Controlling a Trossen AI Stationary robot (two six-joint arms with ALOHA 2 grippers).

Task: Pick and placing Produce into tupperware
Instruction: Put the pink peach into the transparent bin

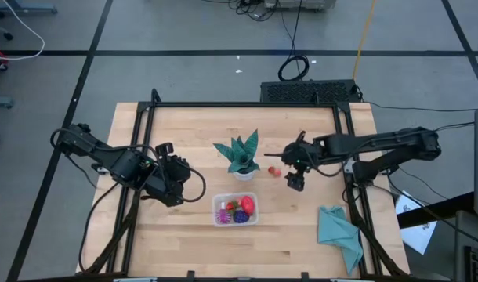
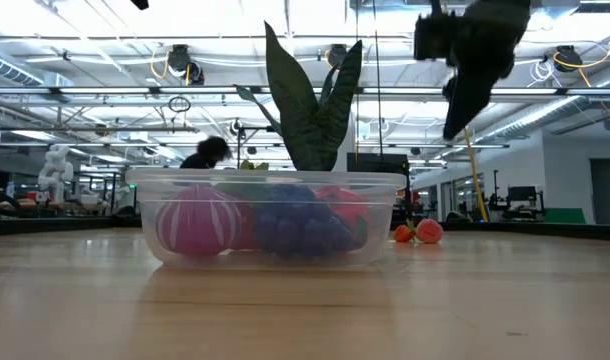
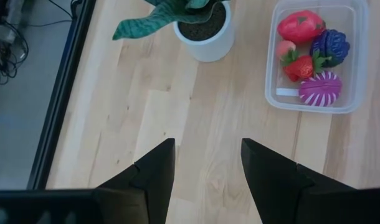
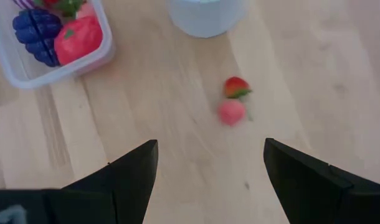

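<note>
Pale wood is carrying everything here: the surface [image 1: 184,243] is bearing the teal plant in its white pot [image 1: 242,166] at the middle, a teal cloth [image 1: 338,233] lying toward the right front corner, and the clear tupperware [image 1: 235,210] sitting just in front of the pot. Inside the tupperware, five pieces of produce are lying packed together: a larger red piece [image 3: 300,25], a small pink piece, a dark purple piece [image 3: 330,45], a pink-purple ball [image 3: 320,89] and a red strawberry [image 3: 300,66].

Two small pieces are waiting outside it, a red strawberry [image 4: 236,87] and a pink one [image 4: 232,112], touching or nearly so, just beside the pot on the right.

The right gripper [image 4: 209,165] is hovering above the surface with its jaws spread wide and holding nothing; the loose pair is lying just ahead of its fingertips. The left gripper [image 3: 205,162] is waiting near the left side, jaws partly apart, empty.

The likely trouble: the two pieces are sitting so close that a closing jaw could catch both or knock one rolling, and the pot standing near is crowding the approach.
</note>
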